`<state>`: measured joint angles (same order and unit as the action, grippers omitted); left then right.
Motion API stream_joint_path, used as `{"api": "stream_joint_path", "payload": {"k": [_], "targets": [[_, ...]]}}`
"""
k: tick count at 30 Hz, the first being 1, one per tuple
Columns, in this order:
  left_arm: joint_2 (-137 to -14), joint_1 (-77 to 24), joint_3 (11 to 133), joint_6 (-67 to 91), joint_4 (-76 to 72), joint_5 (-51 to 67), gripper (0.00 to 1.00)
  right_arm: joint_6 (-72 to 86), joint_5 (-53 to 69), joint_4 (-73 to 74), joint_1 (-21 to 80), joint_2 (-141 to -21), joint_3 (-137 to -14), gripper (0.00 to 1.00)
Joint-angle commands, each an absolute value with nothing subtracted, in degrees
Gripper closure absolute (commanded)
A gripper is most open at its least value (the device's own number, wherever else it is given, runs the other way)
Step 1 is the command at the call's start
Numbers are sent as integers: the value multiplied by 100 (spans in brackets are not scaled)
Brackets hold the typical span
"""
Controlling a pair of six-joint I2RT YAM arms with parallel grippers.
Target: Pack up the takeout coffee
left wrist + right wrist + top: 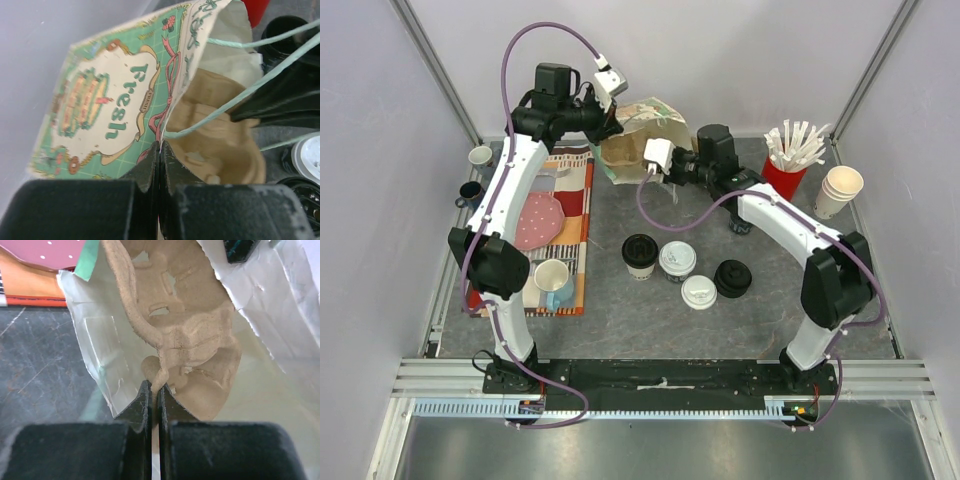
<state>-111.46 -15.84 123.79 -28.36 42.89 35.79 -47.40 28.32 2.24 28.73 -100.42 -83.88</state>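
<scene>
Grey tabletop [600,320]: left gripper [160,147] pinched shut on rim of green-printed paper bag [100,105]. Right gripper [154,387] clamped on brown pulp carrier [190,340] inside bag; white-lidded paper cups [677,258] near bag.

This looks like a robot laboratory cell: plain pale wall panels [740,60] in slim aluminium frame bars [437,68] enclose a dark grey stone-look table [620,310], and a ribbed aluminium rail [720,370] along its near edge carries two black arm bases [510,378].
</scene>
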Motion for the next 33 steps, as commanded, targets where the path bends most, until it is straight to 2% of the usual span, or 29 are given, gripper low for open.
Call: {"api": "stream_joint_path", "payload": {"k": [1,7,18,23,30,33], "targets": [[-11004,-1573,12357,-2382,3911,3103,98,-4588,3244,-70,2874,-9186,-8201,100],[-11013,-1564,12349,-2311,3779,2795,98,-4676,3111,368,2856,-8746,-7981,100],[-10978,-1564,12278,-2417,3788,2707,98,-4219,3401,44,2628,-8095,-7735,100],[-10951,-1564,12305,-2540,3788,2777,98,-4474,3103,238,2593,-8069,-7647,100],[-10960,-1582,12340,-2260,3920,3427,98,-3149,3542,-2044,2593,-8095,-7410,100],[-11021,-1494,12427,-1822,4016,3761,98,-2928,3428,-2503,2584,-8060,-7383,100]]}}
